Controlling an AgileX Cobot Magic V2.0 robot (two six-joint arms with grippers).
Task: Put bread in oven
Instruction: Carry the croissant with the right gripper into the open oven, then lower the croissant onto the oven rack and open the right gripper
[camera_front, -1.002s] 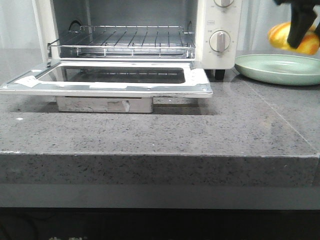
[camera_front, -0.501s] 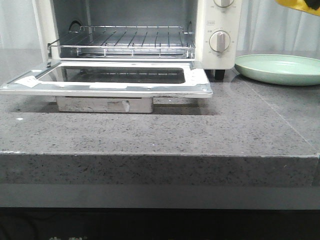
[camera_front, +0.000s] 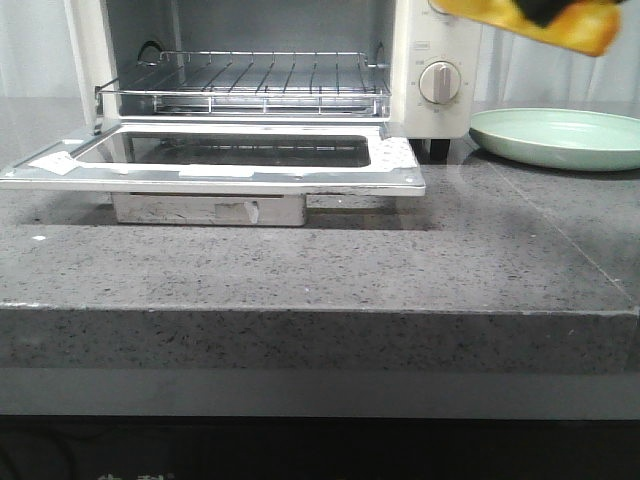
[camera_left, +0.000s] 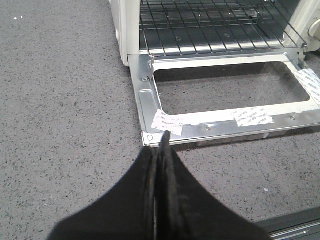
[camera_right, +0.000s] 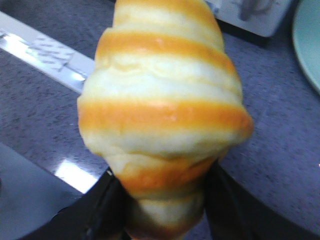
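Note:
The bread (camera_front: 560, 22), a glossy yellow roll with orange stripes, hangs high at the top right of the front view, in front of the oven's knob panel. My right gripper (camera_right: 162, 200) is shut on the bread (camera_right: 165, 115), which fills the right wrist view. The cream-white oven (camera_front: 435, 110) stands at the back with its glass door (camera_front: 230, 165) folded down flat and its wire rack (camera_front: 250, 85) bare. My left gripper (camera_left: 159, 165) is shut and empty, hovering over the counter by the near corner of the oven door (camera_left: 150, 135).
A pale green plate (camera_front: 560, 138) sits empty on the grey speckled counter, right of the oven. The open door juts out toward the counter's front. A knob (camera_front: 440, 82) shows on the oven's right panel.
My right gripper has lifted the bread up off the plate area and carried it left, toward the oven's knob panel. The left arm and the oven have not moved.

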